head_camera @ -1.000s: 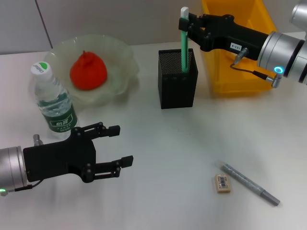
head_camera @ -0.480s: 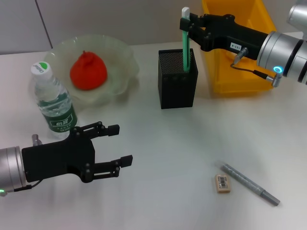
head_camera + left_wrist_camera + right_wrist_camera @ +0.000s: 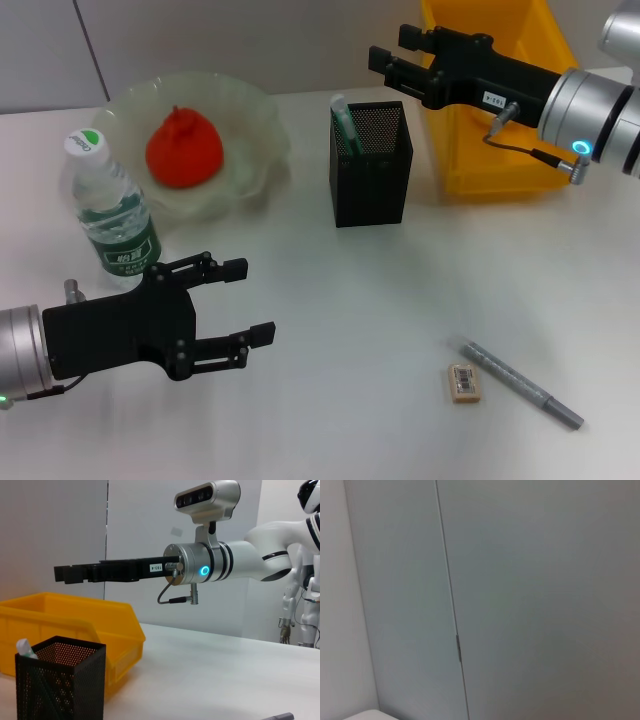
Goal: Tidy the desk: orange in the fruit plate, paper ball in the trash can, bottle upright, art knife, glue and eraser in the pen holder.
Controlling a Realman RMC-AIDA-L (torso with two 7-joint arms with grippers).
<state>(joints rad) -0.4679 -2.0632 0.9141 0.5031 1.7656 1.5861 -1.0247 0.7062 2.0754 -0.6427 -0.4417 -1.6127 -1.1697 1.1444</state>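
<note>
Dropped into the pen holder [image 3: 370, 164] within the last half second: the green glue stick [image 3: 343, 120], held upright above the mesh cup a moment ago, now leaning inside against the left wall with only its white tip showing. Right gripper [image 3: 388, 58] released, fingers spread above and just behind the cup, in front of the trash can [image 3: 490, 150]. Counts as one of three pen-holder items delivered. Remaining on the desk, near the front right: eraser [image 3: 463, 383] and, just beside it, the grey art knife [image 3: 521, 383]. Already in the fruit plate [image 3: 250, 120]: the orange [image 3: 184, 150]. Upright beside it: the bottle [image 3: 109, 212]. Idle at front left, fingers apart and holding nothing: left gripper [image 3: 243, 300]. Paper ball in the trash can, mostly hidden by the right gripper
</note>
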